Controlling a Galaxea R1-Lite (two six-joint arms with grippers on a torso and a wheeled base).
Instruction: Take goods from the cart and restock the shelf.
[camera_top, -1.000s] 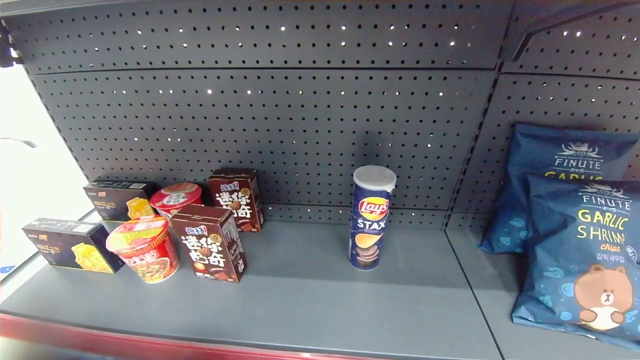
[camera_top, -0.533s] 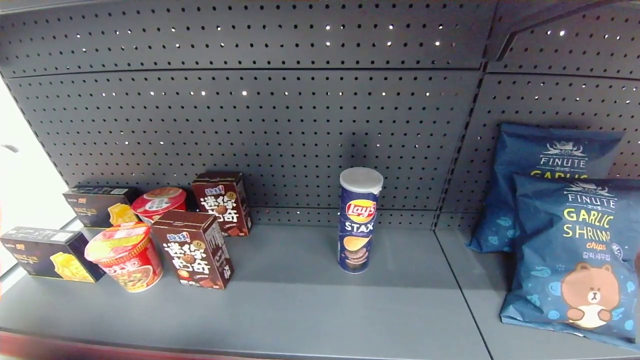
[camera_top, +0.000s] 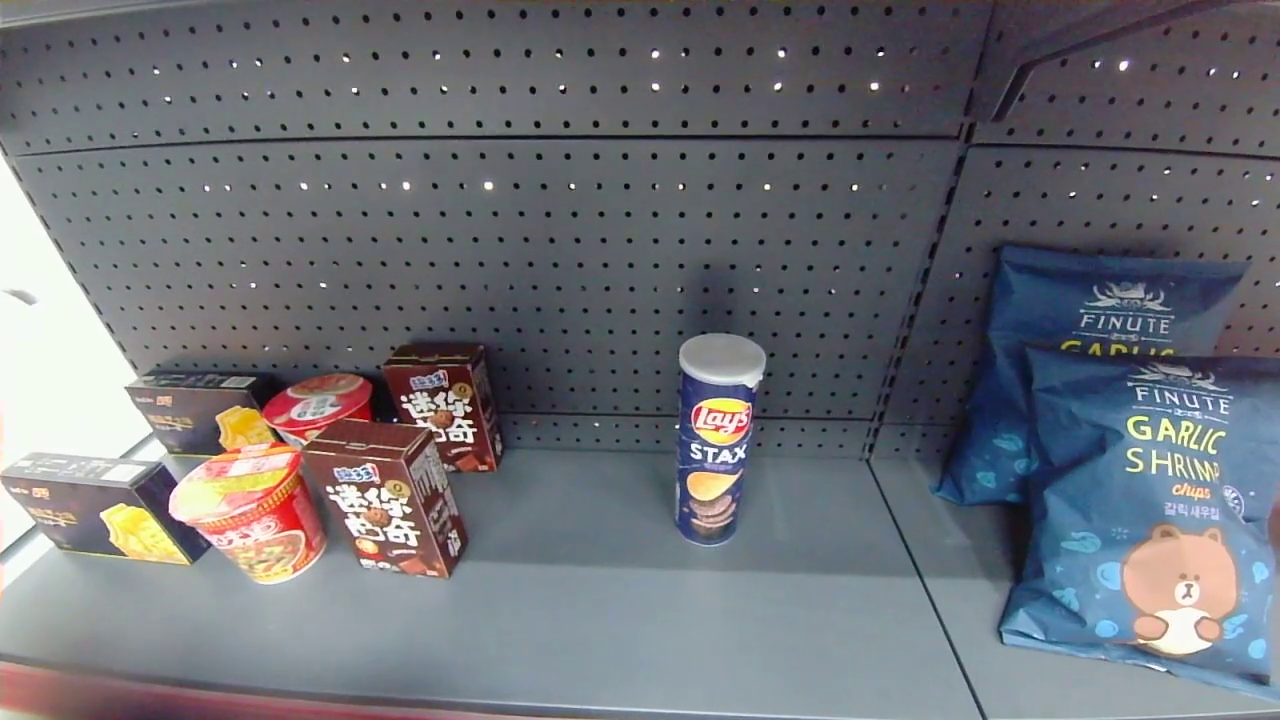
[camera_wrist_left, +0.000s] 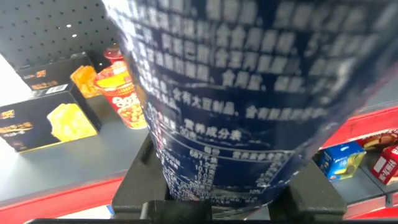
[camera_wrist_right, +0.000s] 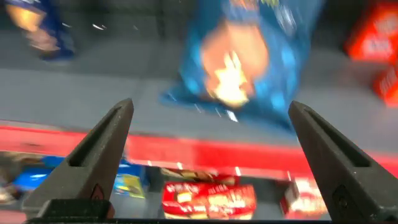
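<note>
View swung, now steady; shelf (camera_top: 600, 620) stock unmoved | left gripper (camera_wrist_left: 224, 199) clamps blue can (camera_wrist_left: 236, 93), probably chips, before shelf | right gripper (camera_wrist_right: 210, 107) wide, empty | free spot at 9 o'clock of shelved can (camera_top: 718, 440), ready for placing

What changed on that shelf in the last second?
Nothing on the shelf moved. Only the head camera shifted, so the whole picture slid left, then settled. The chip can, brown boxes, noodle cups and blue bags stand where they were.
</note>
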